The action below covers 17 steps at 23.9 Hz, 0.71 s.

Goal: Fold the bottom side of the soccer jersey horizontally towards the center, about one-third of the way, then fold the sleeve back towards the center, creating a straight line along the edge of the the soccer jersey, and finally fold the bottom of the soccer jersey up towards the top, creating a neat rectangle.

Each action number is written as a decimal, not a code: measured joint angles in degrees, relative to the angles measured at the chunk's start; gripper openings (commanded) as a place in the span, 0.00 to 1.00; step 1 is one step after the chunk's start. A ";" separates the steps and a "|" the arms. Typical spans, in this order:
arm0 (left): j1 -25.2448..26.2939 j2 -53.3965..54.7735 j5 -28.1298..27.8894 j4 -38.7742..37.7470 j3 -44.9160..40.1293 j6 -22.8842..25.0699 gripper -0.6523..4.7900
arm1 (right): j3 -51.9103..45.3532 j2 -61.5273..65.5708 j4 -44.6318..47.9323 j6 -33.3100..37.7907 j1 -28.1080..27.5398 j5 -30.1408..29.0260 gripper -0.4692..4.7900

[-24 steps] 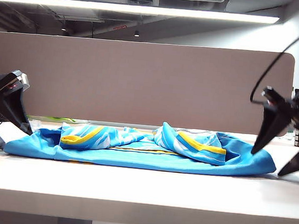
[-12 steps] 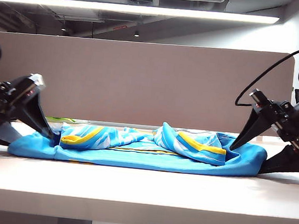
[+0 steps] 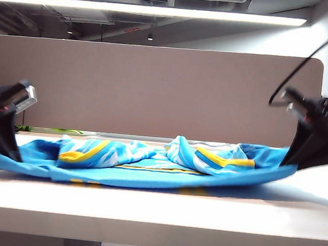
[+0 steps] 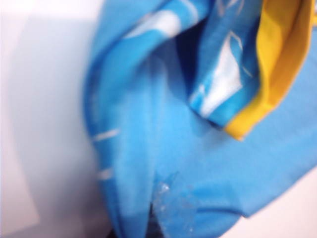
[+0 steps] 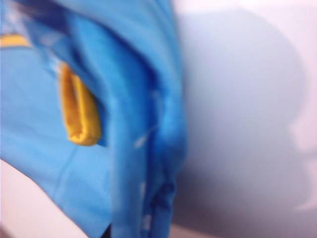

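Observation:
The soccer jersey [image 3: 147,176] lies lengthwise across the white table [image 3: 155,215], sky-blue with white streaks. Two bunched flaps with yellow bands [image 3: 86,150] [image 3: 224,159] rest on top of it. My left gripper [image 3: 9,153] is shut on the jersey's left end, and my right gripper [image 3: 291,163] is shut on its right end, which is held off the table. In the left wrist view blue cloth [image 4: 198,158] with yellow trim [image 4: 277,59] covers the left gripper [image 4: 153,229]. The right wrist view shows the cloth [image 5: 49,148] draped over the right gripper [image 5: 130,231]. I cannot pick out the hem.
A grey partition panel [image 3: 155,93] stands along the table's far edge. A green object [image 3: 64,131] lies at the back left behind the jersey. The table's front edge [image 3: 153,238] runs across the near side.
Both grippers went from open beside the jersey's ends to shut on them. The ends have been pulled outward and lifted, so the jersey is stretched wider, and its right end hangs above the table.

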 measured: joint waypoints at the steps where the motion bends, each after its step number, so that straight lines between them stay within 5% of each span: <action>1: -0.15 -1.25 -0.57 -2.64 -0.31 1.25 0.11 | -0.20 -1.84 -1.36 -1.03 0.00 0.00 0.09; 12: -1.90 -36.65 -8.35 -28.55 -11.17 5.44 0.11 | -10.84 -36.44 -21.05 -3.17 0.02 0.33 0.09; 17: -1.62 -45.09 -9.97 -25.38 -10.80 3.04 0.11 | -11.45 -42.86 -20.26 -0.74 0.02 2.51 0.09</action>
